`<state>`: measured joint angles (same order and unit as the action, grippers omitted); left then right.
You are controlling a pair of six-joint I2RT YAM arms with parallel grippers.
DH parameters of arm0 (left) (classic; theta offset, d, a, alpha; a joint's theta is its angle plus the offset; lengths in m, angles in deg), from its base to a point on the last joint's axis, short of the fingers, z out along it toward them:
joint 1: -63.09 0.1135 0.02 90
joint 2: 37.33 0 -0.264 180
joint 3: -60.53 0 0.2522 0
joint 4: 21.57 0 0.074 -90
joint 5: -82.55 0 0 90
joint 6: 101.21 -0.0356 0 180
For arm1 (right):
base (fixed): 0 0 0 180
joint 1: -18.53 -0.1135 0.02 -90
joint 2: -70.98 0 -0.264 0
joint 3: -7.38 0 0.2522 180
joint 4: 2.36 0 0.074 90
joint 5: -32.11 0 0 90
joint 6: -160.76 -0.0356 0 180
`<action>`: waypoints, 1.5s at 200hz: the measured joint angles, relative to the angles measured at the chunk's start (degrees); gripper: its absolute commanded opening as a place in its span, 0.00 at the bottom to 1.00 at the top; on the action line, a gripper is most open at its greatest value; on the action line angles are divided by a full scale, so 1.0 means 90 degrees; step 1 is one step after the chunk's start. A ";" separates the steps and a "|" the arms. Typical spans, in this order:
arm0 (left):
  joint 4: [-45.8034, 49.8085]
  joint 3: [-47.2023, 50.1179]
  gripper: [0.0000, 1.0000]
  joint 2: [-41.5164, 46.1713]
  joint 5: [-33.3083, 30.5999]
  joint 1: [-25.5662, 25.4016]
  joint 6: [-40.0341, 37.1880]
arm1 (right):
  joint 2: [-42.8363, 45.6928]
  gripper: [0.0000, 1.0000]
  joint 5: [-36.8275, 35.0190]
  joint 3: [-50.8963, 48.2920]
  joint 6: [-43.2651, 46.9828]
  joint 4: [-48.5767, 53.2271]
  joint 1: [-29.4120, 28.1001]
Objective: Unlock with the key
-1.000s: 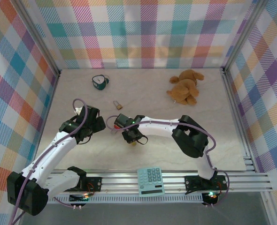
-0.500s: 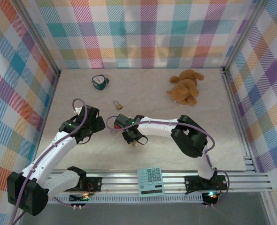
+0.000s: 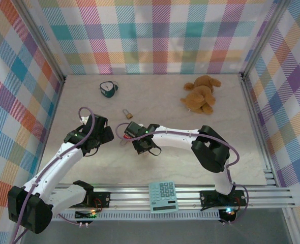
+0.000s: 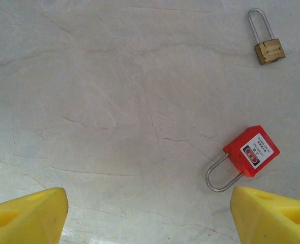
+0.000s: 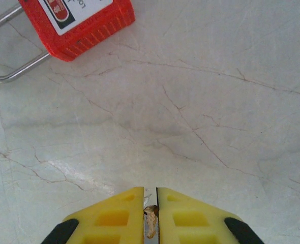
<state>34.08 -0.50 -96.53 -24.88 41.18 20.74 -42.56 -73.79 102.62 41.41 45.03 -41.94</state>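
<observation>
One key (image 5: 150, 226) — tan-brass, only a sliver of it showing — sits pinched in the narrow slot between the right fingers (image 5: 117, 216). These are clamped on it, yellow tips nearly meeting, low over the pale veined worktop (image 5: 216, 101). Head and blade cannot be told apart from this angle.

Red padlock (image 5: 79, 23) lies flat ahead and to the left of those tips in the right wrist view, not touching them. Its silver shackle runs off the left edge. The white label on its face carries a red oval mark and dark print, cut by the frame edge and not legible. In the left wrist view the same label shows the red emblem below lines of text too small to read.

Brass padlock (image 4: 269, 51), with a long silver shackle, lies farther out, well apart from the red one. A stamped marking on its face is unreadable.

Left fingers (image 4: 28, 216) are spread wide, gripping nothing — bare worktop between them.

From above: a teal object (image 3: 108, 89) at back left, a brown plush bear (image 3: 201, 94) at back right, a teal calculator (image 3: 163, 196) on the near rail between the arm bases, its keys too small to read. Plaid walls (image 3: 155, 30) enclose three sides.
</observation>
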 measured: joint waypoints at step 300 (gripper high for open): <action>-0.1022 0.0029 0.83 -0.0425 0.0243 0.0036 0.0000 | -0.0100 0.15 0.0160 -0.0641 0.0818 -0.1882 0.1197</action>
<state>24.88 -0.23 -100.35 -22.70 41.50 20.74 -43.45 -72.35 96.84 48.78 28.09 -31.16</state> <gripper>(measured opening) 0.832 0.145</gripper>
